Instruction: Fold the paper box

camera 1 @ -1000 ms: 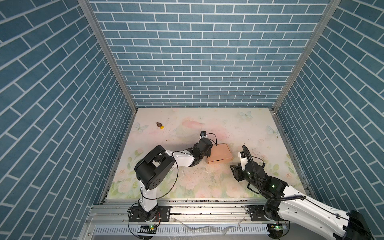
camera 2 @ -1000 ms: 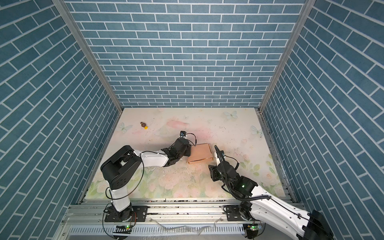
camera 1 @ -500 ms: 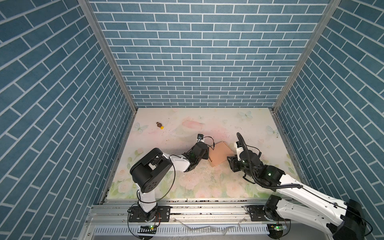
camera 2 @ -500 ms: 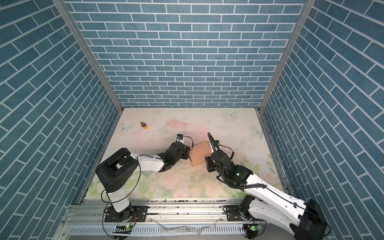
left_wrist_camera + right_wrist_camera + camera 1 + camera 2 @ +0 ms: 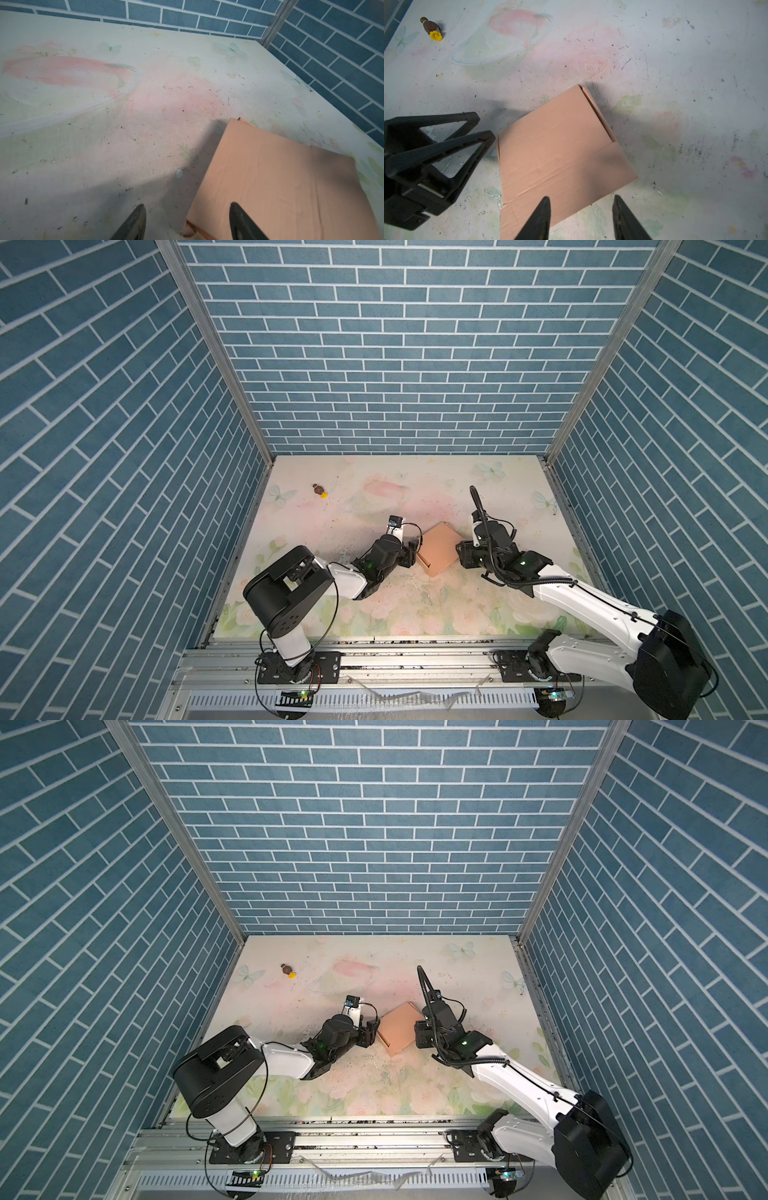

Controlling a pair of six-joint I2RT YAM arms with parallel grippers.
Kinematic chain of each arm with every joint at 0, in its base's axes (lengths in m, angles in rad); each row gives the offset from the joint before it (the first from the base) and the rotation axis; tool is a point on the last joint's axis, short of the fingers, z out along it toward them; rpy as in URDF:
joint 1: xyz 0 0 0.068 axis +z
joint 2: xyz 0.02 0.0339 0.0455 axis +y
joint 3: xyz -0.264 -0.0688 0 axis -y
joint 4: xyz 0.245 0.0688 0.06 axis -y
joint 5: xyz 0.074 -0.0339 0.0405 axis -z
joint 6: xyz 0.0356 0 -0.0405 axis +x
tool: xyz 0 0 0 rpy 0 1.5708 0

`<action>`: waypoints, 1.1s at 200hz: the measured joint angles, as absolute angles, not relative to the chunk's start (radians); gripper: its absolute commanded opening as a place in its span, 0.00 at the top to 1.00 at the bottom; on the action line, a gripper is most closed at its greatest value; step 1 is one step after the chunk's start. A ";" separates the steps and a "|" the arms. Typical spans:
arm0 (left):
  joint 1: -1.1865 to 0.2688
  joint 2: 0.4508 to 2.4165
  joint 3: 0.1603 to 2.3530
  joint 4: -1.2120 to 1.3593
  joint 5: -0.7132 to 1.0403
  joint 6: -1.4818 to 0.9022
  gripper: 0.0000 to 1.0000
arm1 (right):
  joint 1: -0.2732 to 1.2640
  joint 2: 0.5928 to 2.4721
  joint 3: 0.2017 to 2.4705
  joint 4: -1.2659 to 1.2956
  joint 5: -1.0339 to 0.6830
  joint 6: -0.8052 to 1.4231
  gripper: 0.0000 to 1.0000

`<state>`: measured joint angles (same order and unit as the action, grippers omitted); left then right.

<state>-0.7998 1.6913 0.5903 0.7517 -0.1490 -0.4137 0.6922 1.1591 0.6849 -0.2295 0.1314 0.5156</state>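
Observation:
The paper box is a peach-orange, flat, closed cardboard box lying turned like a diamond on the floral table, between both arms. My left gripper is open at the box's left corner. In the left wrist view one of the left gripper's fingers is over the box top and the other over the table. My right gripper is open at the right edge of the box, one finger above the cardboard and one beside it. Neither grips it.
A tiny brown-and-yellow object lies at the far left of the table. Blue brick walls close in three sides, and a metal rail runs along the front. The left gripper shows in the right wrist view.
The right arm swung in from the front to the box's right side. The box turned from square-on to a diamond. The left gripper's jaws opened wider.

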 measured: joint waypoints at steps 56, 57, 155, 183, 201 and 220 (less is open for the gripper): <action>-0.810 1.647 0.556 0.735 -0.207 -0.448 0.35 | 0.688 1.257 0.652 -0.160 0.125 0.516 0.53; -0.811 1.647 0.556 0.734 -0.209 -0.449 0.35 | 0.688 1.260 0.651 -0.159 0.125 0.516 0.53; -0.860 1.669 0.628 0.616 -0.231 -0.450 0.35 | 0.688 1.294 0.590 -0.112 0.128 0.520 0.59; -0.860 1.678 0.641 0.587 -0.232 -0.450 0.35 | 0.696 1.279 0.591 -0.123 0.140 0.519 0.59; -0.860 1.687 0.648 0.570 -0.233 -0.450 0.35 | 0.702 1.245 0.608 -0.162 0.154 0.516 0.59; -0.860 1.699 0.660 0.557 -0.236 -0.453 0.35 | 0.705 1.227 0.669 -0.198 0.155 0.501 0.59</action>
<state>-0.8600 1.6989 0.6601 0.5571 -0.2356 -0.4526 0.7052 1.2274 0.6685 -0.1982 0.1555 0.5007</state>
